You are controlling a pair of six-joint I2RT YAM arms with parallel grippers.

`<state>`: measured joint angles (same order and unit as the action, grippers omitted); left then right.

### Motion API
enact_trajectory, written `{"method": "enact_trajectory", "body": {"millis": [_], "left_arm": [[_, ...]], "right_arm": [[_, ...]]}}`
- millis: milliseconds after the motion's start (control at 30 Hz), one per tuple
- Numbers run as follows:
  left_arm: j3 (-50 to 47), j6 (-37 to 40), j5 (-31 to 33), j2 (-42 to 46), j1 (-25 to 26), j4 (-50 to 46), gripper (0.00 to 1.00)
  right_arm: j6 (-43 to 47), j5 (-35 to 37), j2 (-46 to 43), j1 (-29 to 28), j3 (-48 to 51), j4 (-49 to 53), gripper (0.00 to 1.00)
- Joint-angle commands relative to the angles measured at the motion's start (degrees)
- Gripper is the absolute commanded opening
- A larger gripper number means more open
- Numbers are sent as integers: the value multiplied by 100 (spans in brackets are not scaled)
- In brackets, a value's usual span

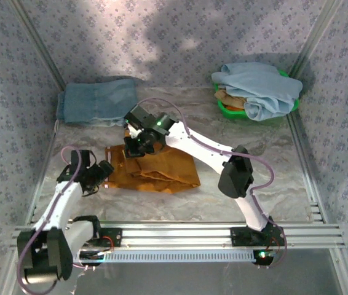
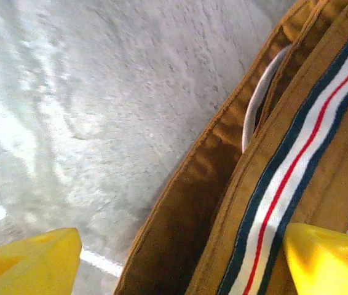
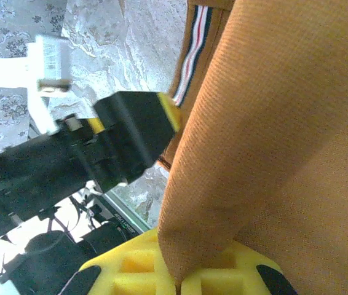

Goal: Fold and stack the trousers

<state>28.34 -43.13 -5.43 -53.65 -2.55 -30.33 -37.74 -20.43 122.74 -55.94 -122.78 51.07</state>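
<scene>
The rust-orange trousers (image 1: 168,171) lie folded on the table, left of centre. My right gripper (image 1: 136,144) is over their far left corner, shut on a raised fold of the orange cloth (image 3: 284,123), which is pinched between the yellow pads (image 3: 179,279). My left gripper (image 1: 105,169) sits low at the trousers' left edge and is open. Between its yellow fingertips (image 2: 180,267) runs the waistband edge (image 2: 186,209), with the navy, white and red striped lining (image 2: 297,166) beside it. The right wrist view also catches the left gripper's black and yellow finger (image 3: 137,126).
A folded grey-blue denim pair (image 1: 97,101) lies at the back left. At the back right, a green basket (image 1: 228,110) holds a pale sky-blue garment (image 1: 263,89). Patterned walls and metal rails (image 1: 180,233) enclose the marbled table (image 1: 272,160).
</scene>
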Motion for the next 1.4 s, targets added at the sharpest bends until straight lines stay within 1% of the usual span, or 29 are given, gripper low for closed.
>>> {"method": "enact_trajectory", "body": {"millis": [0, 100, 233, 367, 433, 467, 500, 567, 600, 633, 733, 833, 933, 1000, 1100, 1167, 1233, 1300, 1367], "left_arm": [[520, -48, 501, 437, -184, -905, 83], [739, -45, 521, 496, -252, -1201, 82], [799, -124, 368, 452, -261, -1186, 82], [792, -160, 357, 443, -260, -1179, 82], [771, -169, 371, 434, -260, -1175, 82], [753, -169, 392, 418, -267, -1173, 82], [744, -177, 427, 400, -277, -1192, 83], [713, -201, 442, 398, -336, -1200, 83], [717, -229, 429, 436, -360, -1241, 83], [725, -239, 429, 481, -387, -1262, 82], [767, -215, 446, 667, -441, -1310, 83], [870, -94, 288, 644, -454, -1295, 83], [956, 104, -201, 390, -420, -1084, 82], [1060, 210, -417, 200, -281, -948, 82], [1193, 358, -588, -128, 126, -666, 82], [1287, 507, -538, -478, 373, -561, 82], [1387, 623, -440, -832, 471, -513, 81], [1507, 670, -213, -1138, 479, -492, 80], [1597, 691, -29, -1336, 496, -443, 80]], "right_arm": [[103, -217, 16, -79, -299, -112, 0], [124, -223, 113, -112, -308, -143, 0], [122, -405, 371, -123, -407, -227, 0], [84, -661, 815, -171, -868, -289, 0], [31, -845, 1060, -189, -1156, -275, 3], [8, -984, 1170, -200, -1239, -371, 8], [-3, -1153, 1255, -203, -1286, -472, 17], [35, -1702, 1401, -179, -1325, -687, 40], [38, -1853, 1411, -140, -1317, -658, 45], [53, -1860, 1372, -100, -1255, -651, 48], [123, -1805, 905, 46, -679, -842, 54], [367, -1624, 177, 266, 196, -1082, 56], [564, -1194, -574, 543, 1050, -1117, 57], [676, -544, -1064, 747, 1659, -1011, 57], [737, -36, -1669, 1108, 2577, -967, 57], [781, 126, -2007, 1339, 3193, -1079, 57], [832, 278, -2216, 1587, 3660, -1163, 58], [1000, 542, -2256, 1856, 3910, -1193, 62], [1270, 926, -2124, 2008, 3910, -1206, 66]]}}
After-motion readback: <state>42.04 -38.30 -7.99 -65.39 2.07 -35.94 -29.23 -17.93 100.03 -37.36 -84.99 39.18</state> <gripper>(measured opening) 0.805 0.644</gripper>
